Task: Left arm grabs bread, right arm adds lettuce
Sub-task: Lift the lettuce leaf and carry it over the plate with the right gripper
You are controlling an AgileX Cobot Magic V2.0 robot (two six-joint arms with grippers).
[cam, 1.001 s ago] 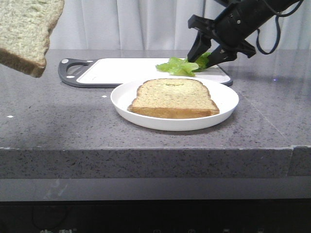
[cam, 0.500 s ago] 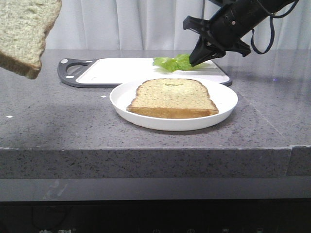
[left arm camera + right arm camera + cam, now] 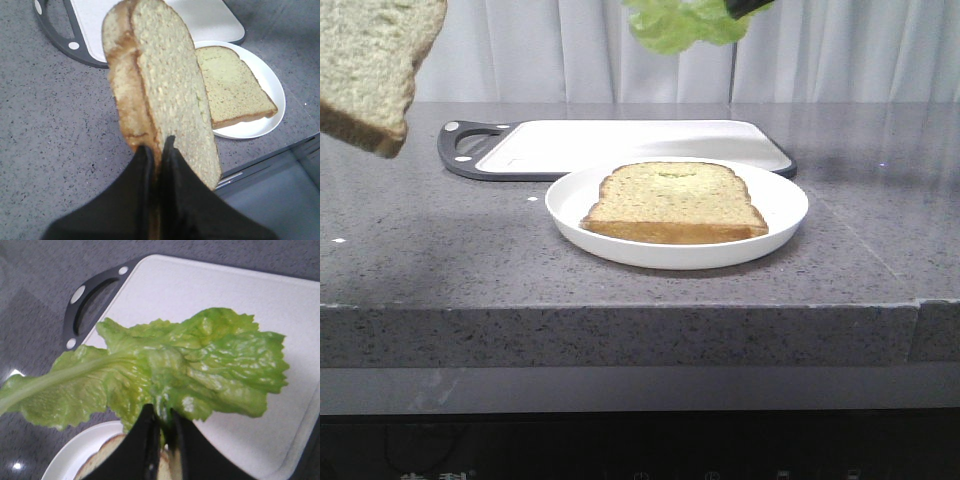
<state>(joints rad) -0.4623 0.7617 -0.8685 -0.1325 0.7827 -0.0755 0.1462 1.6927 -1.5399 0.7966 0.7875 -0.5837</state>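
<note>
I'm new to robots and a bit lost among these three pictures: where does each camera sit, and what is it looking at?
Front view: faces forward over the table at the plate; only a tip of the right arm shows, above the lettuce.
Left wrist view: rides the left arm, looking past its fingers at the held bread.
Right wrist view: rides the right arm, its fingers pinching the lettuce over the cutting board.
All three share the board and plate.

bread slices: 2 [image 3: 370,70] [image 3: 674,200] | lettuce leaf: 1 [image 3: 682,24] | plate: 1 [image 3: 780,215] | cutting board: 1 [image 3: 620,143]
</note>
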